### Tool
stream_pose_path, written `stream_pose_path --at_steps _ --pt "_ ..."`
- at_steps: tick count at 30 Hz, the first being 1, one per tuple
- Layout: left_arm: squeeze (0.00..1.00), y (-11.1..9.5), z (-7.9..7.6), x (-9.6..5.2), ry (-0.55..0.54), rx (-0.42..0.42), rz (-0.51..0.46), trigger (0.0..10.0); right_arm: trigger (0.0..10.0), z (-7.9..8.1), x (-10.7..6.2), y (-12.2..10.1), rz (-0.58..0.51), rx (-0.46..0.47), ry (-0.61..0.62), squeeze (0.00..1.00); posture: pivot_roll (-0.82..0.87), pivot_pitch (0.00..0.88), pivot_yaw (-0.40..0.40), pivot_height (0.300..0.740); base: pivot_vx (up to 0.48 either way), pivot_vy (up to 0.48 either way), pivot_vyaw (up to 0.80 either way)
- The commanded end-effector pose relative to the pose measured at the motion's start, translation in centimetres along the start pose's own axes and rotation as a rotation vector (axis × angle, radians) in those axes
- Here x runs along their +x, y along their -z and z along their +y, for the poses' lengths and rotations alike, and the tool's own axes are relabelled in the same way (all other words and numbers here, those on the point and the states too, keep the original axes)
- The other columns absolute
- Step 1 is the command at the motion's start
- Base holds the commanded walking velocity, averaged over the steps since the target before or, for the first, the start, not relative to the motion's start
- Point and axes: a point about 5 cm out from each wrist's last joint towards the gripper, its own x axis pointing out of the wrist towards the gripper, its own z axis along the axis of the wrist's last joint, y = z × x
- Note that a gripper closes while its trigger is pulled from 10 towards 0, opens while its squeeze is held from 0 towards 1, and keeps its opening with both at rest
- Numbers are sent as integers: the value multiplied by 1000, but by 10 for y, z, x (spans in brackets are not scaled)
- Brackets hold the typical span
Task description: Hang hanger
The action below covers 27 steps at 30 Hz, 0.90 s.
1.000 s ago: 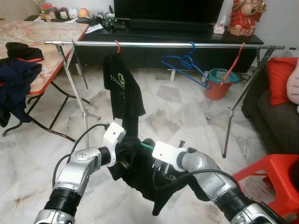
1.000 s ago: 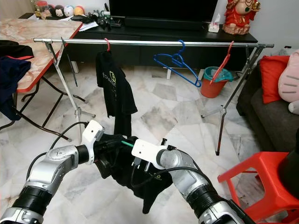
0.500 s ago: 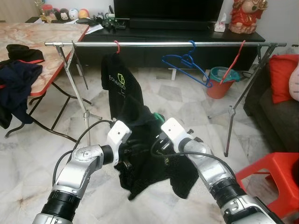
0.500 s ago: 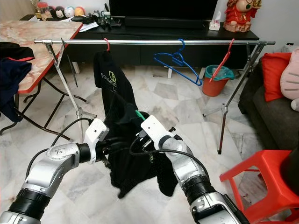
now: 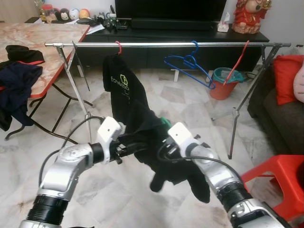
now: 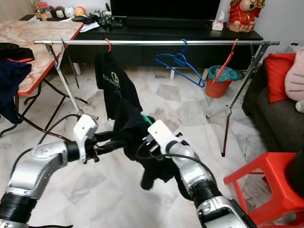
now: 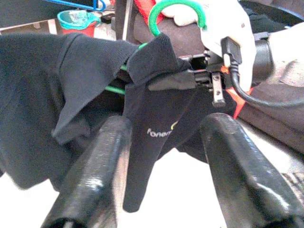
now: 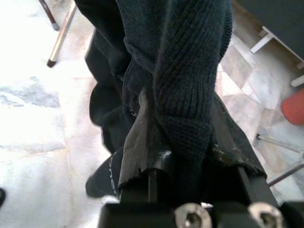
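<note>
The clothes rail (image 5: pixel 156 45) is seen beyond both arms, the black garment (image 5: pixel 161 156) on its green hanger (image 7: pixel 175 12) is pinched in the closed jaws of the right gripper (image 8: pixel 180 137), and the left gripper (image 7: pixel 164 142), jaws spread, is held just beside it.

The horizontal steel clothes rail (image 5: pixel 156 45) carries, left to right, a red hanger (image 5: pixel 118 46) with a black T-shirt (image 5: pixel 119 85), a blue hanger (image 5: pixel 190 64), and a tilted red hanger (image 5: pixel 237 64).
</note>
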Motion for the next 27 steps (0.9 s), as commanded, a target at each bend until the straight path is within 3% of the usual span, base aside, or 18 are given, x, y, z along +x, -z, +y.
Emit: stream_pose_path --at_steps 1,5,6,7,12,15,21,23,27 --pt "1000 -4 -1 -8 20 11 -9 10000 0 -9 -3 -9 -84 -4 -25 0 -76 0 -25 740 0 0 0" --pt "1000 -3 7 -15 -47 45 0 10000 0 -18 -9 -7 -138 5 -61 0 -76 0 -30 740 0 0 0" --pt "847 -2 10 -16 -67 55 8 10000 0 -19 -11 -7 -153 4 -74 0 -75 0 -31 740 0 0 0" --pt "0 0 12 -18 -72 53 15 10000 0 -20 -12 -7 -169 15 -95 0 -75 0 -31 740 0 0 0" --pt "0 1 12 -25 -39 21 13 10000 0 -20 -21 -2 -222 7 -207 0 -74 0 -36 740 0 0 0" --pt "0 -2 12 -29 -11 40 22 10000 0 -18 -28 7 -221 -26 -324 0 -71 0 -39 740 0 0 0" --pt "0 -7 12 -33 48 84 41 10000 0 -17 -34 15 -208 -50 -415 0 -69 0 -51 740 0 0 0" --pt "0 -16 10 -32 98 117 33 10000 0 -14 -43 20 -223 -66 -531 0 -71 0 -56 740 0 0 0" --pt "0 -16 5 -24 136 133 41 10000 0 -13 -49 21 -244 -75 -608 0 -83 0 -52 740 0 0 0"
